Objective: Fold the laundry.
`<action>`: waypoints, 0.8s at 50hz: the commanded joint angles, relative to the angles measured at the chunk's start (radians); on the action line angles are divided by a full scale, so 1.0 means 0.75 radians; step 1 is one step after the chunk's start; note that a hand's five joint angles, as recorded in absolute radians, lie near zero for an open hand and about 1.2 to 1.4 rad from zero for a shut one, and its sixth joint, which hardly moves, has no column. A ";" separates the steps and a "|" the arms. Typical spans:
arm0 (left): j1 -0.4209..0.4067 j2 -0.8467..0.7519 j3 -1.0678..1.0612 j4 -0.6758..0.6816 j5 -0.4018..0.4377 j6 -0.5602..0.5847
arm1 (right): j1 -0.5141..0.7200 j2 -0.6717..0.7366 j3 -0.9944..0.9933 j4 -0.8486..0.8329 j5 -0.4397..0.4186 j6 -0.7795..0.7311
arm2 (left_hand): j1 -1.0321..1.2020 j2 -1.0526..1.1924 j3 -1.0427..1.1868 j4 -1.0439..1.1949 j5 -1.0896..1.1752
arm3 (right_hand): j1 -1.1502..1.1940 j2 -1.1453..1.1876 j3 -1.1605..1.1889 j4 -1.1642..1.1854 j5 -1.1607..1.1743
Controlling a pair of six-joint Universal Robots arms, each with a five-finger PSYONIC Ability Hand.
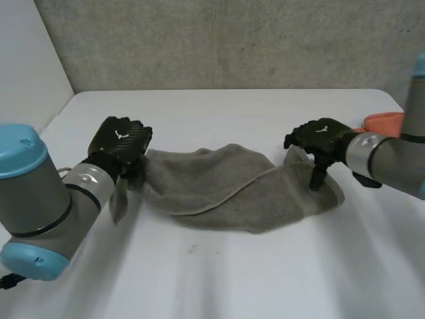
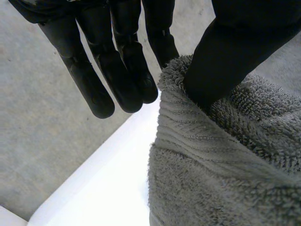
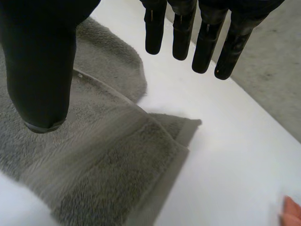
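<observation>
A grey towel (image 1: 226, 189) lies crumpled across the middle of the white table (image 1: 232, 279), partly folded over itself. My left hand (image 1: 119, 143) is at the towel's left end and holds that end a little off the table. In the left wrist view the thumb (image 2: 225, 56) presses the towel's edge (image 2: 211, 165) against a straight finger (image 2: 162, 44), a pinch. My right hand (image 1: 319, 136) hovers over the towel's right end. In its wrist view the fingers (image 3: 207, 42) hang straight, the thumb (image 3: 42, 70) stands apart, and the towel (image 3: 94, 160) lies folded below.
An orange-red thing (image 1: 384, 123) lies at the table's right edge behind my right arm; a bit of it (image 3: 291, 212) lies beyond the towel's corner. A grey wall runs along the table's far edge. Bare table lies in front of the towel.
</observation>
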 commanded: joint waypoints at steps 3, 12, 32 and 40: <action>-0.002 0.185 -0.030 -0.013 -0.001 -0.034 | 0.101 0.335 -0.405 0.194 -0.004 -0.015 | 0.352 0.263 0.270 0.260 0.327 | 0.023 -0.085 -0.048 -0.025 -0.010; -0.002 0.326 -0.026 -0.015 0.010 -0.146 | 0.103 0.458 -0.538 0.217 -0.016 -0.015 | 0.352 0.263 0.270 0.260 0.327 | 0.059 -0.049 -0.013 0.010 0.025; -0.006 0.304 0.040 0.000 0.012 -0.140 | 0.105 0.583 -0.684 0.284 -0.057 -0.011 | 0.352 0.263 0.270 0.260 0.327 | 0.579 0.471 0.507 0.530 0.545; 0.010 0.280 0.101 0.006 0.001 -0.148 | 0.103 0.564 -0.690 0.432 -0.073 -0.021 | 0.352 0.263 0.270 0.260 0.327 | 1.474 1.366 1.403 1.426 1.441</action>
